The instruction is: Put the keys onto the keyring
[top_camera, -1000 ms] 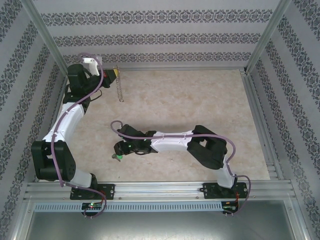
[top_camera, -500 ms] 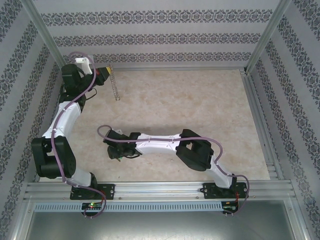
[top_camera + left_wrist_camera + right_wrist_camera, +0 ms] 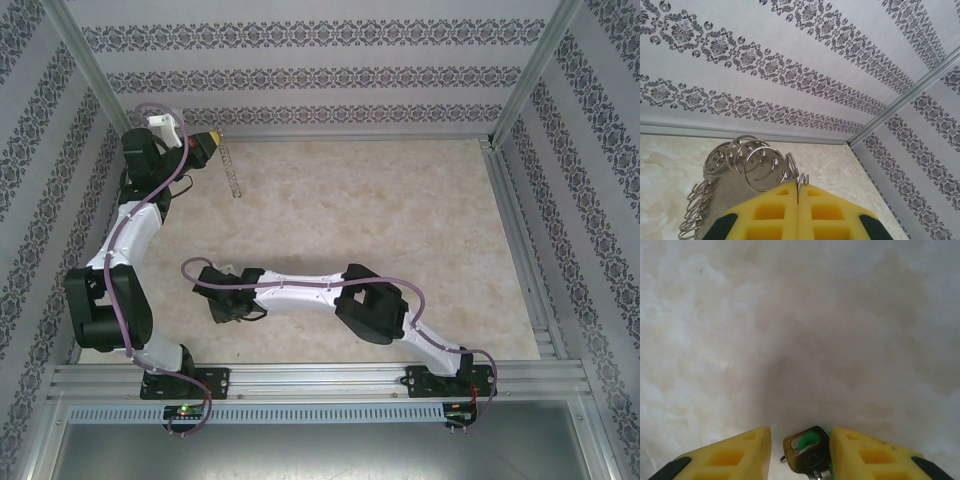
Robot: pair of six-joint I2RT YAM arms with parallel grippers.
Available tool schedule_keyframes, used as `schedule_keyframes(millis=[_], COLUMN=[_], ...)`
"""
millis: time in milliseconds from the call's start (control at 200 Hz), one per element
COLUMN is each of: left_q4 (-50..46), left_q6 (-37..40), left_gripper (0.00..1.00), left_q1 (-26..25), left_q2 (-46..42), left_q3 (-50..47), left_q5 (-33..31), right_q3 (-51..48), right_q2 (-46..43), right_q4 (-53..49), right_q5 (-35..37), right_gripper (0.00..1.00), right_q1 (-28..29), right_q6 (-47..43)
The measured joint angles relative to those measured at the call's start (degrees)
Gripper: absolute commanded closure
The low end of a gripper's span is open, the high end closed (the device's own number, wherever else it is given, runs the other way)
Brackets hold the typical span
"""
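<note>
At the 10 o'clock corner of the surface point(image 3: 380, 210), seen from above, the left tool point(image 3: 207, 143) is held up close to the patterned back wall point(image 3: 330, 80). In its wrist view the yellow pads point(image 3: 770, 215) are pressed flat together, with the thin wire of the keyring point(image 3: 757, 162) pinched in the seam between them. From that pinch the keyring curves off toward 10 o'clock, strung with many small silvery split rings that overlap one another, then drops toward 7 o'clock. From above it reads as a short silvery chain hanging from the tool's tip toward 5 o'clock; I cannot tell whether its lower end touches the surface.

At about 8 o'clock on the surface the right tool point(image 3: 222, 308) points mostly down, low over the marbled top. Its jaws stand partly apart. The key point(image 3: 807, 455), green at the head with a dark metal face, lies between them. It sits against the pad at 3 o'clock, while a narrow gap shows on the 9 o'clock side, so it is not clamped. Key and keyring are well apart
</note>
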Motion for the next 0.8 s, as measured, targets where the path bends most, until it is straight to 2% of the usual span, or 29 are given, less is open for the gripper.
schedule_keyframes(millis=[200, 615, 799], left_q4=[0.8, 3.1, 3.3], left_q6=[-0.4, -2.0, -2.5], left_gripper=[1.0, 1.0, 1.0], left_q1=[0.0, 0.0, 0.0], left_q2=[0.0, 0.9, 0.9], left_q3=[0.0, -0.4, -0.5], left_q5=[0.3, 1.2, 1.9], right_q3=[2.3, 0.9, -2.1], right_q2=[1.6, 1.1, -0.5], right_q4=[-1.3, -0.6, 1.2], right_q5=[0.3, 1.9, 2.6], right_gripper=[0.74, 1.0, 1.0], right_q1=[0.7, 0.8, 0.3], right_q6=[-0.1, -0.1, -0.2])
